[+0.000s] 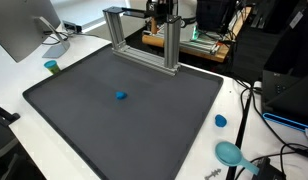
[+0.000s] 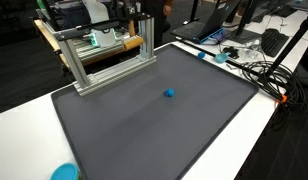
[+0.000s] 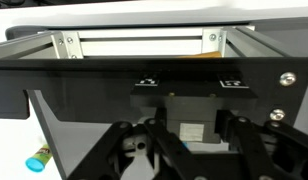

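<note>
**Jaws standing apart, gripping the aluminium frame**

Jaws are standing spread in the wrist view, with the frame's top bar between them; the gripper (image 3: 184,155) is hanging close to the aluminium frame (image 3: 144,47), apparently over its top bar in an exterior view (image 1: 162,14). The frame is standing upright at the back edge of the dark mat (image 1: 94,135), its lower rail (image 2: 114,73) resting along the mat's border.

Judged by its look, the frame is behaving as a rigid, fairly heavy body: bolted metal rails, hard and smooth, offering little friction to the pads. A straight rail, taken across its flat faces and away from the corner brackets, is probably offering the surest hold.

A small blue piece (image 1: 121,96) is lying alone near the middle of the mat, well apart from the frame; it is appearing again in an exterior view (image 2: 169,93).

The mat is lying flat and matte on a white table (image 2: 24,120). A blue-capped object (image 1: 52,67) is sitting off one corner, a small blue lump and a light-blue scoop off another, and cables (image 2: 259,70) and a monitor (image 1: 24,30) are crowding the margins.
</note>
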Robot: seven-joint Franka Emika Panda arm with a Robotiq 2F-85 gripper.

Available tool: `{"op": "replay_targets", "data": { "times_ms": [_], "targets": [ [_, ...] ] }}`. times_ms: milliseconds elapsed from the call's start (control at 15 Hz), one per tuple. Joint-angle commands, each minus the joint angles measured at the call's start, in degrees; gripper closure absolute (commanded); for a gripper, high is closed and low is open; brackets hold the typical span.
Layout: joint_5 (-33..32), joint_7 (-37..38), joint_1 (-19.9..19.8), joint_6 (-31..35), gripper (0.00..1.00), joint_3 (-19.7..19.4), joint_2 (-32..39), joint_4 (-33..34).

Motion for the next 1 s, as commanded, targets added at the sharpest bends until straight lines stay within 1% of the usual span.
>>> {"op": "replay_targets", "data": {
  "times_ms": [0,200,267,333,400,467,533,600,667,933],
  "targets": [
    [1.6,-2.1,2.7,-1.1,0.77,-1.0,0.3,-1.0],
    [1.5,-5.2,3.1,-3.1,0.77,-2.1,0.8,0.0],
    [0.9,-5.5,3.0,-3.3,0.27,-2.0,1.0,0.0],
    [1.0,-6.1,3.2,-3.8,0.26,-2.1,1.2,0.1],
    [1.1,-6.7,3.5,-4.0,0.21,-2.2,1.3,0.1],
    [1.0,-6.7,3.6,-4.0,0.27,-2.0,1.3,0.0],
    [1.3,-6.8,4.0,-4.1,0.58,-2.0,1.5,-0.1],
    [1.4,-6.7,4.3,-3.8,0.54,-2.0,1.5,-0.3],
    [1.6,-6.7,4.5,-3.8,0.55,-2.1,1.5,-0.3],
    [2.0,-8.6,4.3,-4.0,0.77,-3.8,1.6,0.5]
  ]
}}
